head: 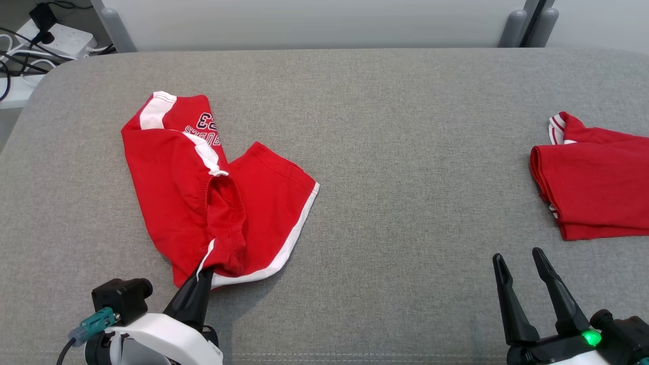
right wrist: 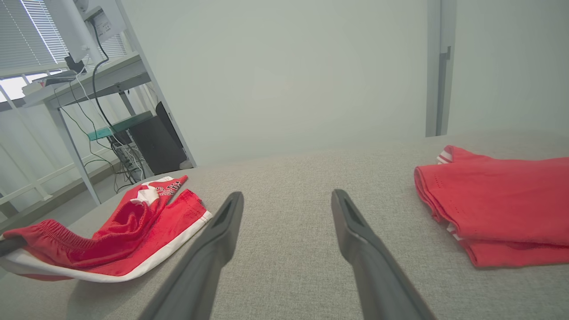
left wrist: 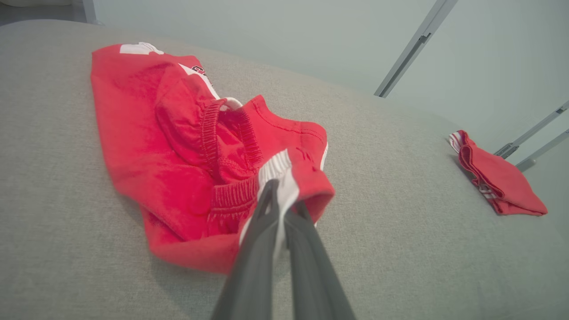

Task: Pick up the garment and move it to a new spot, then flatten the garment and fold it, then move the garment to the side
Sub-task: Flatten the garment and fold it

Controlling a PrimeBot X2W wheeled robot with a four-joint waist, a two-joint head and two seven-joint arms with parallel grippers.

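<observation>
Two grippers sit nearest us, low over the front of the desk (head: 405, 152). Our left gripper (head: 205, 272) has its fingers pinched together on the white-striped edge by the elastic waistband of the red shorts (head: 172, 203), and that end is raised just off the grey cloth. Our right gripper (head: 518, 256) hovers with fingers spread wide, holding nothing. Between them we see a broad stretch of bare grey surface, open through the middle to the far edge. The shorts lie crumpled on the left half, their long axis running from the held near end away and leftward, the printed leg pointing toward the far left corner. A folded red garment (head: 598, 187) lies against the right edge. Beyond the rounded far corner, a power strip (head: 66, 38) and cables (head: 15, 61) sit at far left.
</observation>
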